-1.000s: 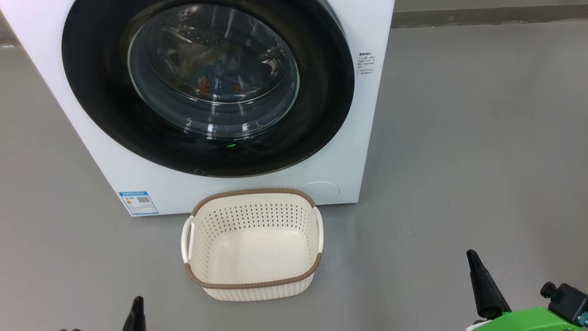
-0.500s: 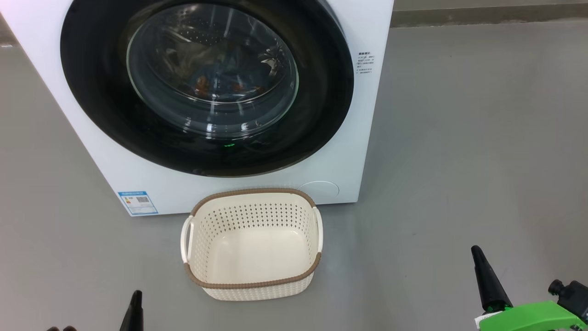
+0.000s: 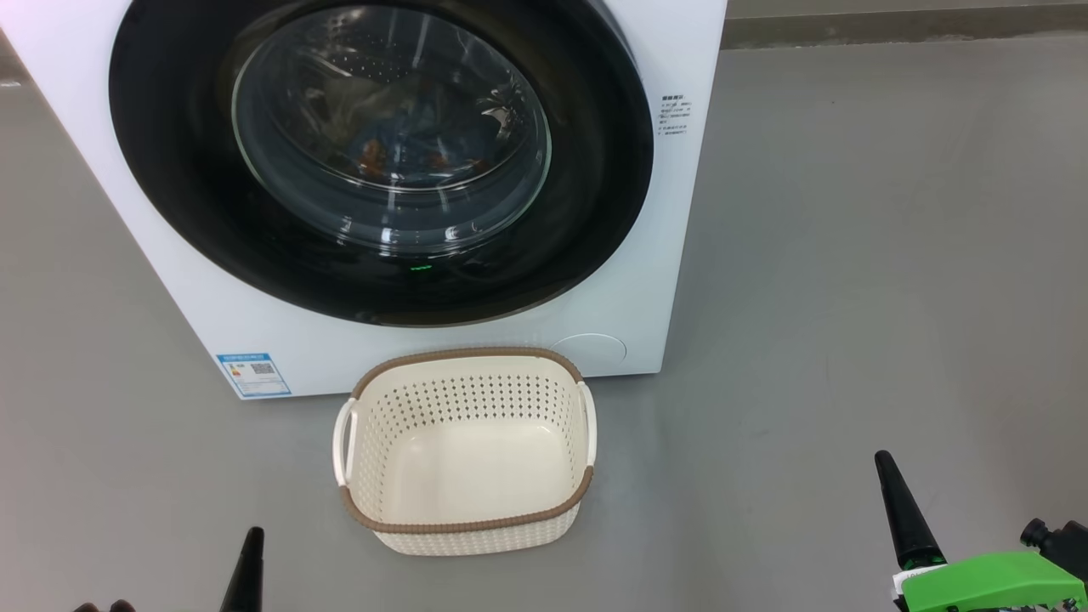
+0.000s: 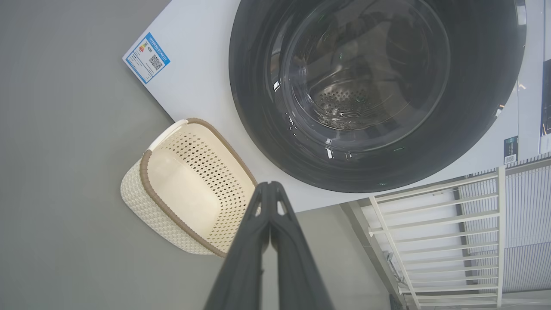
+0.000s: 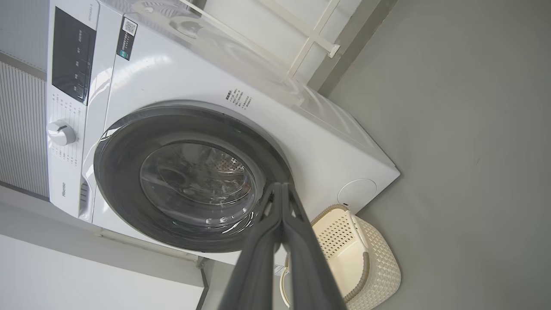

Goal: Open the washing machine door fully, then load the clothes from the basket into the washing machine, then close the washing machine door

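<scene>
The white washing machine point(image 3: 646, 280) fills the upper head view, and its round black door point(image 3: 595, 195) lies flush against the front. Behind the glass window, blue clothes point(image 3: 408, 144) with orange print rest in the drum. On the floor in front stands the cream basket point(image 3: 466, 450) with nothing inside. My left gripper point(image 3: 249, 565) is low at the lower left, shut, well short of the basket. At the lower right my right gripper point(image 3: 901, 510) is shut too, far right of the basket. Both wrist views show fingers pressed together: left gripper point(image 4: 270, 186), right gripper point(image 5: 280, 186), holding nothing.
Grey floor point(image 3: 850, 255) spreads wide to the right of the machine. A blue label sticker point(image 3: 252, 375) sits at the machine's lower left corner. A white railing point(image 4: 434, 232) and wall stand beside the machine. The control panel and knob point(image 5: 61, 132) are on the machine's top front.
The right gripper has drifted slightly right and up in the head view; the left fingertip has moved slightly up too. Door, basket and clothes stay put.
</scene>
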You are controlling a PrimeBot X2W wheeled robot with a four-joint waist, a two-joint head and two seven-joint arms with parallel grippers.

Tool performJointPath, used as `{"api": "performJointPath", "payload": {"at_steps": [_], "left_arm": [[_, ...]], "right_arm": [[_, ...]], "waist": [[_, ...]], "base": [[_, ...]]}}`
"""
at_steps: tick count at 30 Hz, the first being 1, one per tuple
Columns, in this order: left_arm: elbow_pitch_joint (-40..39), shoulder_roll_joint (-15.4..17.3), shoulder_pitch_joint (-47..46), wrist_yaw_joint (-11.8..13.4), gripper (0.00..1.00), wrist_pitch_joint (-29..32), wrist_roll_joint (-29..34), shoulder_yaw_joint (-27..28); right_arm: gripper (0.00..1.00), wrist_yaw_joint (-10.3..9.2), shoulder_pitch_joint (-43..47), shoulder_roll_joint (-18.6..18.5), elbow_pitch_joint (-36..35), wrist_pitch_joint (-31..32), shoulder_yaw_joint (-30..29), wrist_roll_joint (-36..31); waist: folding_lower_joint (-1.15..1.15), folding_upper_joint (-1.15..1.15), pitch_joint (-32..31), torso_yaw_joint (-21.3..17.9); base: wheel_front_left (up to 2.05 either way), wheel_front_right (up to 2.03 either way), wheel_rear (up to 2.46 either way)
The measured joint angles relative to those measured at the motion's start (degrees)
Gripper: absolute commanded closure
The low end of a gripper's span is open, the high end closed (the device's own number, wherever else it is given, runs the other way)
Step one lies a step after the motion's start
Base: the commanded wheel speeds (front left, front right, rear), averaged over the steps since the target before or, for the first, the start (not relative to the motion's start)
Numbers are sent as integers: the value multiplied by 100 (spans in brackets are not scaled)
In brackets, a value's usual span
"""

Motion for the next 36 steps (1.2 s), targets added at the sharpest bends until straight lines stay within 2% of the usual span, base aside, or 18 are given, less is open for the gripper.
{"api": "performJointPath", "payload": {"at_steps": [36], "left_arm": [[31, 22, -354, -96, 100, 553, -2157, 180]], "right_arm": [[100, -27, -242, 52, 257, 567, -265, 2265]], "waist": [[-1, 0, 25, -27]], "base": [[0, 0, 0]]}}
